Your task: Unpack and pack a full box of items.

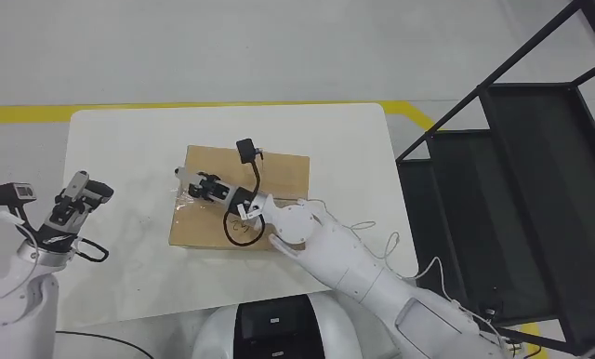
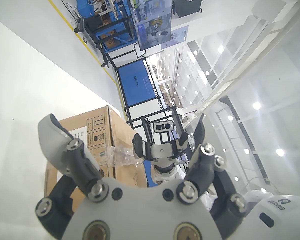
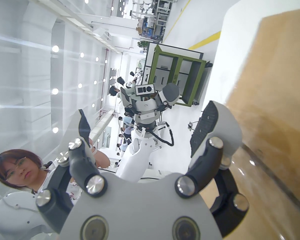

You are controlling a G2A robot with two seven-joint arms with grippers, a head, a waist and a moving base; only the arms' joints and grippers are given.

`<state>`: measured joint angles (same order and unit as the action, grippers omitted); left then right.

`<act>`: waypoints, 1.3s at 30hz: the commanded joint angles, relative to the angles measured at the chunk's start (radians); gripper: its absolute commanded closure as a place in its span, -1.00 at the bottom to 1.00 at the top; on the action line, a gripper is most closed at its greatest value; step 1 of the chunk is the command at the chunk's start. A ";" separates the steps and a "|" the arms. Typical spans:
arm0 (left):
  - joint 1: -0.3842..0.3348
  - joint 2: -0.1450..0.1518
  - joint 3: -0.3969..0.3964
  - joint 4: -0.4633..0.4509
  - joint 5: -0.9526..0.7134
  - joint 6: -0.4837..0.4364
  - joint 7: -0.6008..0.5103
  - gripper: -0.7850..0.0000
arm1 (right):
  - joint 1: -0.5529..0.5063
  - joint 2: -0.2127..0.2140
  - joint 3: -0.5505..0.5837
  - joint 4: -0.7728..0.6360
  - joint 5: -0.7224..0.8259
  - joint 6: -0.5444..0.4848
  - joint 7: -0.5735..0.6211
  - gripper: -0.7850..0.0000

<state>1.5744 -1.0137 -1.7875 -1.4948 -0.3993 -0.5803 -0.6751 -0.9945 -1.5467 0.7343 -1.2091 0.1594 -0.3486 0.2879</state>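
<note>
A closed brown cardboard box (image 1: pixel 279 178) lies in the middle of the white table (image 1: pixel 121 145), with loose clear tape (image 1: pixel 183 197) at its left end. My right gripper (image 1: pixel 206 185) is over the left part of the lid, open, with nothing between its fingers. In the right wrist view one finger (image 3: pixel 215 123) is close above the box (image 3: pixel 277 96). My left gripper (image 1: pixel 84 185) stands open over the table's left edge, well apart from the box. The left wrist view looks across its open gripper (image 2: pixel 127 133) at the box (image 2: pixel 100 131), the crumpled tape (image 2: pixel 120 153) and the right gripper (image 2: pixel 160 148).
A black metal stair frame (image 1: pixel 521 173) stands just right of the table. A yellow floor line (image 1: pixel 37 113) runs behind the table. Bare table top lies between the left gripper and the box, and behind the box.
</note>
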 commanded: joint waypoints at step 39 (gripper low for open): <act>-0.090 -0.002 0.022 0.053 -0.027 0.020 -0.066 -1.00 | -0.454 0.057 0.387 -0.383 -0.254 -0.286 -0.480 -1.00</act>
<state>1.4871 -1.0163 -1.7626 -1.4449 -0.4293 -0.5610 -0.7398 -1.4278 -1.4900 1.1084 -1.5847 -0.0917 -0.6261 -0.1571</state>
